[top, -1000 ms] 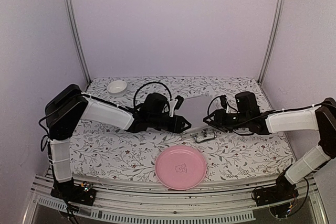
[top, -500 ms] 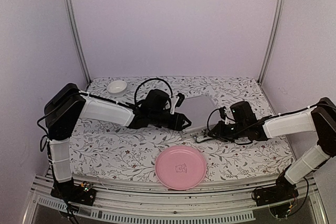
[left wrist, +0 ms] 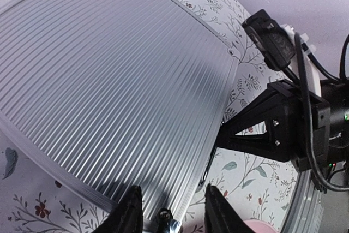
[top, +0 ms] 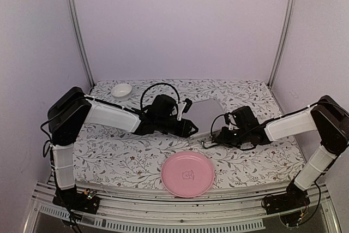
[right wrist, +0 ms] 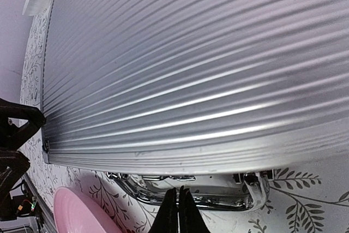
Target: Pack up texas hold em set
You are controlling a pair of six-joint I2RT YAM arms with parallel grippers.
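Silver all over the case (right wrist: 191,69), with fine ribbed lines running across its lid, and the handle (right wrist: 218,199) gleams chrome at the bottom of the frame. The table (top: 120,151) cloth is white, with grey leafy vines and tiny red flowers. Pink plate (top: 187,174) sits low centre, small white bowl (top: 121,89) upper left. Left hand (left wrist: 173,214) is black, right hand (right wrist: 178,208) black too. The arms (top: 109,115) are white and black. Walls (top: 180,25) are pale lilac.

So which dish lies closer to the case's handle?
The pink plate, just in front of the handle; the white bowl sits far back left.
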